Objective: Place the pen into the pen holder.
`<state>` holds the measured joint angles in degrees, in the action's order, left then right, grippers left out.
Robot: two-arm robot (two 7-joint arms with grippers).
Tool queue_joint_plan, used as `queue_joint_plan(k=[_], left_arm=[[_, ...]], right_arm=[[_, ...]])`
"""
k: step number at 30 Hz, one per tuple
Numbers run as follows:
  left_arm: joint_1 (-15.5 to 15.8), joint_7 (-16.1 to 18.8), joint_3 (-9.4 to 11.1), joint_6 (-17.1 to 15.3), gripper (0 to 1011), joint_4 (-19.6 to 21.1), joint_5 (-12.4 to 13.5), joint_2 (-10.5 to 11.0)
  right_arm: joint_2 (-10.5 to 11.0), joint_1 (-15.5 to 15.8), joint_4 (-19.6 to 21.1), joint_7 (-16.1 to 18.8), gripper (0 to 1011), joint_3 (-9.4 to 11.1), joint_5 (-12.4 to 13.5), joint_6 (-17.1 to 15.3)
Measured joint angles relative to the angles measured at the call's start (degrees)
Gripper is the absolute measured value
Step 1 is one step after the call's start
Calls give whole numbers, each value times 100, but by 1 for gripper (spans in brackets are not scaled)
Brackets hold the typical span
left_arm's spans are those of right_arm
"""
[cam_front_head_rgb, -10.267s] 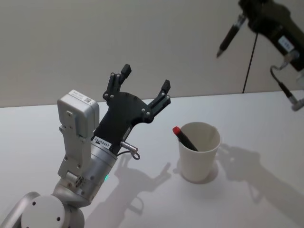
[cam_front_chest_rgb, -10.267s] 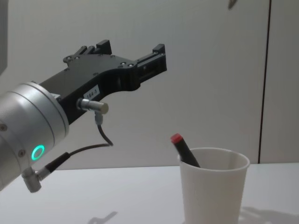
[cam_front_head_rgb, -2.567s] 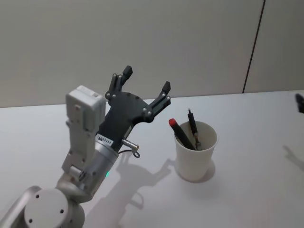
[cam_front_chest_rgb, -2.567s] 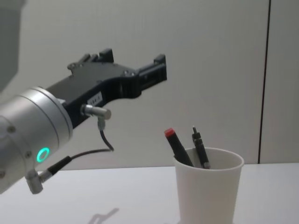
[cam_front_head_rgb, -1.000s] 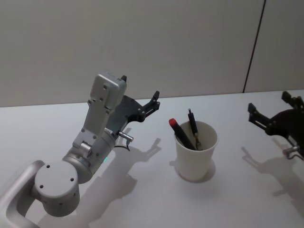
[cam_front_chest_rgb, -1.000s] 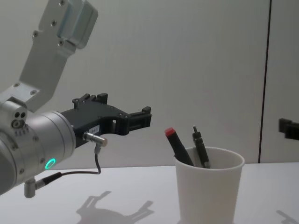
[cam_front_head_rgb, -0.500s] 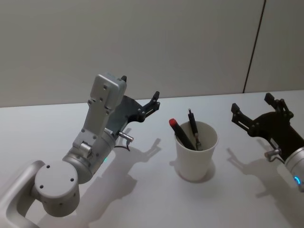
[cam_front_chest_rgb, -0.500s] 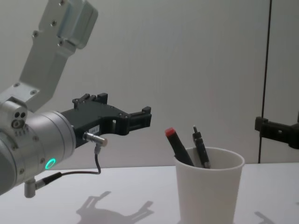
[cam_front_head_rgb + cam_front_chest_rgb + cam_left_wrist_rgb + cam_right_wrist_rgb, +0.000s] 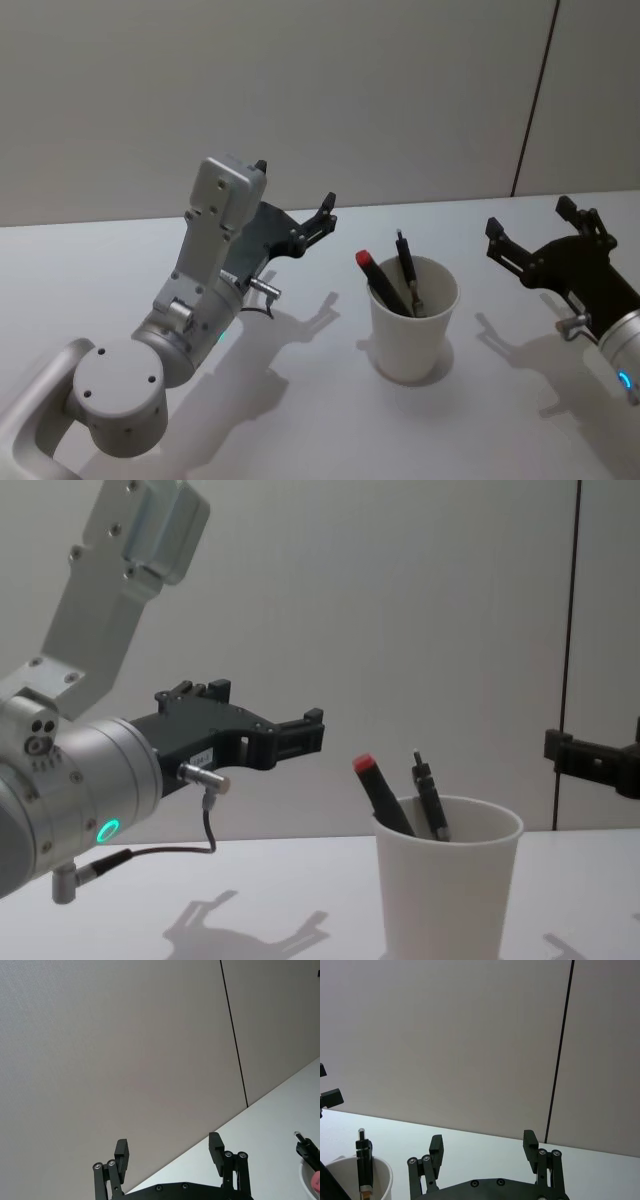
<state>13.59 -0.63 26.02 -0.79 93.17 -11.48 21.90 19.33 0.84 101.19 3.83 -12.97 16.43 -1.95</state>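
The pen holder (image 9: pixel 412 322) is a white paper cup standing upright on the table. A black pen (image 9: pixel 407 270) and a red-capped pen (image 9: pixel 381 282) lean inside it, their tops above the rim. My right gripper (image 9: pixel 530 218) hovers open and empty to the right of the cup, apart from it. In the chest view one of its fingers (image 9: pixel 580 757) pokes in beside the cup (image 9: pixel 446 882). My left gripper (image 9: pixel 294 185) is open and empty, raised to the left of the cup. The right wrist view shows the right gripper (image 9: pixel 482 1141) open, with the cup (image 9: pixel 355 1177) and black pen (image 9: pixel 363 1162) off to one side.
The white table (image 9: pixel 300 420) is bare around the cup apart from the arms' shadows. A plain wall with a dark vertical seam (image 9: pixel 535 95) stands behind. The left arm's grey elbow (image 9: pixel 115 395) sits at the front left.
Ten seconds ago the right gripper held the black pen high; it now stands in the cup. The right gripper is now still. The left arm is still.
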Motion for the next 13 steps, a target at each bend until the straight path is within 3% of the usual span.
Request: queue_joint_plan(k=[13], left_arm=[[0,0,0,0,1001,0,0,0]], right_arm=[[0,0,2,0,1002,3,2,0]])
